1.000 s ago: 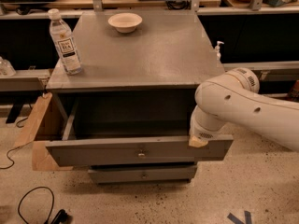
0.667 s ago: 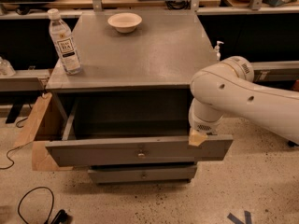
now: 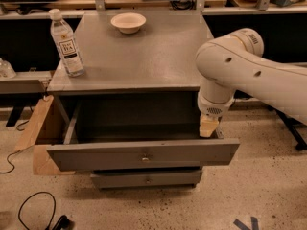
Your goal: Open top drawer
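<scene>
Camera view: I see top drawer (image 3: 120, 154) pulled well out; gripper (image 3: 208, 127) hangs just behind its front, right end; its grip I cannot tell.

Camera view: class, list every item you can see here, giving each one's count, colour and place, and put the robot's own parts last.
cabinet: one, grey, centre of the picture
top drawer: one, grey with a small round knob, pulled out under the cabinet top
lower drawer front: one visible, grey, narrower, below the top drawer
water bottle: one, clear with a white label, upright near the cabinet top's left edge
bowl: one, white, at the back of the cabinet top
cardboard: one piece, brown, against the cabinet's left side
cable: one, black, floor at lower left
tape mark: one, blue, floor at lower right
arm: one, white, reaching in from the picture's right
gripper: one, tan tip, pointing down just behind the top drawer's front, at its right end
</scene>
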Tool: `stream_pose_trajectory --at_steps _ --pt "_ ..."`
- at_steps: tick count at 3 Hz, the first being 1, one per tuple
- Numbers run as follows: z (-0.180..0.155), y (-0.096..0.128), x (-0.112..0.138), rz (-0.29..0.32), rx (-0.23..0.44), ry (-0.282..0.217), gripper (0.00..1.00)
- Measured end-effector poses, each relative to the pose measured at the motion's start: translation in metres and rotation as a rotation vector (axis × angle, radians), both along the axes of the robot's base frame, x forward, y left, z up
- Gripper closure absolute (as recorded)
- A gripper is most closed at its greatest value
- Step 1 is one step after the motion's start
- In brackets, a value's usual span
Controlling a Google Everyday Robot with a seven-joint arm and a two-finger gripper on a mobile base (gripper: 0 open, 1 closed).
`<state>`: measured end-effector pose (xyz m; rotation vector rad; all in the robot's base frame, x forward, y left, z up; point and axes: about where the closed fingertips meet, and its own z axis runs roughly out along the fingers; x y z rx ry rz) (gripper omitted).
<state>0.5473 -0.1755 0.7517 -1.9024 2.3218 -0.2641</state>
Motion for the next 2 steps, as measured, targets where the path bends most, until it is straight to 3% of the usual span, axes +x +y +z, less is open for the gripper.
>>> stream_pose_trajectory --at_steps 2 --pt "-0.024 -0.014 0.0 -0.023 0.06 -0.077 1.0"
